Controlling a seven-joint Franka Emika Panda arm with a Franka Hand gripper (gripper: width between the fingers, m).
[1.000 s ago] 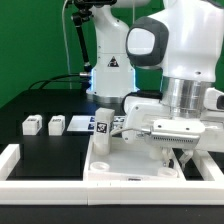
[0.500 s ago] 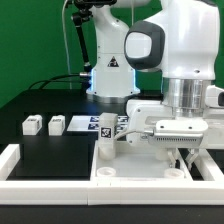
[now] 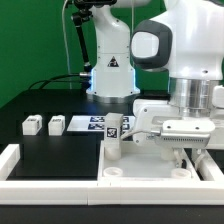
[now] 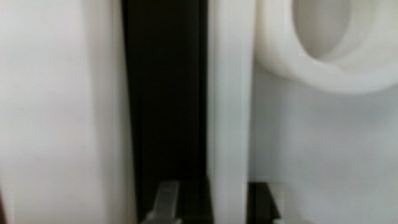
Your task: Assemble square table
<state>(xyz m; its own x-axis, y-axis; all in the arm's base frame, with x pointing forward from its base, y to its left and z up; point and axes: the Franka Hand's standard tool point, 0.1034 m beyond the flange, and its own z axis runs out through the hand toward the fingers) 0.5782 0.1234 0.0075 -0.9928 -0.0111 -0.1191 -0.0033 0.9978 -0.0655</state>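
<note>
White plastic slab lies on the black table toward the exterior view's right, below the gripper. One leg stands upright at the slab's left end. Two more legs sit close together to the left, beside the marker board. In the wrist view the fingers straddle a white rim near a socket. They clamp it.

I see the white slab lying on the black bench, with an upright leg standing on it toward the exterior view's left. The gripper hangs low over the slab; its jaws are visible below it. Two loose legs sit on the bench near the marker board.
</note>
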